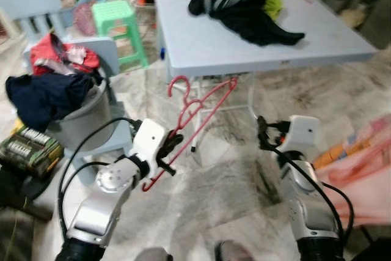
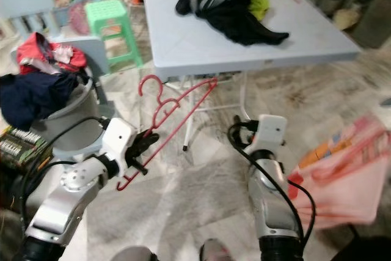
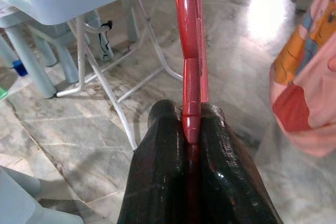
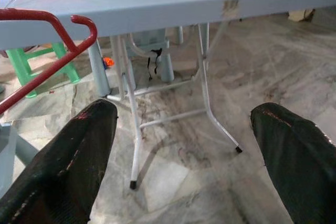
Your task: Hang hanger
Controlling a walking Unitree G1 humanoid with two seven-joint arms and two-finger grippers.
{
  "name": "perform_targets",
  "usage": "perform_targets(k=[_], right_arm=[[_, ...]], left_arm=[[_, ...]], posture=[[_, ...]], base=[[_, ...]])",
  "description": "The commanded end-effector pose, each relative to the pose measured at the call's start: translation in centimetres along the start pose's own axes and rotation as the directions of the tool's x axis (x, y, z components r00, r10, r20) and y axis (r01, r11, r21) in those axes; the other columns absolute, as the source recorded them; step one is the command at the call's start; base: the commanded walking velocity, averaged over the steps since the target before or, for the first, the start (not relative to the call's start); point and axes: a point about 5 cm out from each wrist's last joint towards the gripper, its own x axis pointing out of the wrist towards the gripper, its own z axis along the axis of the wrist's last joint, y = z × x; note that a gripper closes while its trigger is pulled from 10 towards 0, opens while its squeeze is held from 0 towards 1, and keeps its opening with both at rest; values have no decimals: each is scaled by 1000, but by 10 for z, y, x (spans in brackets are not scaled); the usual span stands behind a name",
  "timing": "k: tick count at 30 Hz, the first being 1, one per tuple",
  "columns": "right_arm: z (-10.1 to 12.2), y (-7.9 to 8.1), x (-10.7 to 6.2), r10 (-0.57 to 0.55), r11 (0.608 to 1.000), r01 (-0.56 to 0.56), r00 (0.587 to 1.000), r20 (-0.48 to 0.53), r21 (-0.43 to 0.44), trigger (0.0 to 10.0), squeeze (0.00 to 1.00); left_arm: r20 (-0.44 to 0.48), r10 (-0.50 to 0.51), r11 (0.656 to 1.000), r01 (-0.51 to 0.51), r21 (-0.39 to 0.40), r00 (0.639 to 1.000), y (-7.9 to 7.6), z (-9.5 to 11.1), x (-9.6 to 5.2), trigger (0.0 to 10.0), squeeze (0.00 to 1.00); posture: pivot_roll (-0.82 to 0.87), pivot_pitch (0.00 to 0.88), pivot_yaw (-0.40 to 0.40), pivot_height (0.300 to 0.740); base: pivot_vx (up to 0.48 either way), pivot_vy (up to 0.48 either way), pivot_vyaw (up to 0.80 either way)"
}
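The left end effector (image 1: 171, 146) pinches the red hanger (image 1: 198, 111) low over the marble floor (image 1: 226, 181). The right end effector (image 1: 261, 131) is spread wide and holds nothing. Farther on stands the pale blue surface (image 1: 208, 47), with dark clothes (image 1: 244, 4) piled on top. A bucket of clothes (image 1: 73, 108) stands to the left.

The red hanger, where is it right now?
The hanger is clamped in the left pincer, on the robot's left, raised over the floor just before the table.
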Motion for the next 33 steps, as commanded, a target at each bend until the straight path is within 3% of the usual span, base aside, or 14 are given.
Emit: perform_targets(k=[1, 7, 13, 19, 23, 33], right_arm=[[2, -4, 1, 1, 1000, -1, 1000, 2, -13, 10000, 0], [0, -6, 4, 96, 993, -98, 995, -30, -68, 10000, 0], [4, -18, 10, 149, 979, -153, 988, -39, -134, 10000, 0], [4, -21, 11, 161, 974, -166, 986, -43, -153, 10000, 0], [3, -20, 11, 172, 973, -177, 984, -42, -151, 10000, 0], [2, -10, 6, 225, 963, -227, 974, -32, -147, 10000, 0]], left_arm=[[8, -50, 999, 49, 23, 999, -6, 2, 1, 10000, 0], [-81, -169, 979, 177, 106, 982, -3, -9, -8, 10000, 0], [-186, -206, 946, 244, 214, 961, 16, -17, -15, 10000, 0], [-183, -221, 936, 261, 236, 958, 20, -15, -15, 10000, 0], [-122, -220, 943, 243, 227, 968, 21, -8, -12, 10000, 0], [-101, -216, 946, 234, 225, 971, 19, -10, -9, 10000, 0]], posture=[[10, 58, -1, 740], [13, 57, -5, 740], [14, 53, -7, 740], [14, 52, -4, 740], [10, 53, 1, 740], [8, 53, 3, 740]], base=[[0, 0, 0], [0, 0, 0], [0, 0, 0], [0, 0, 0], [0, 0, 0], [117, 0, 0]])
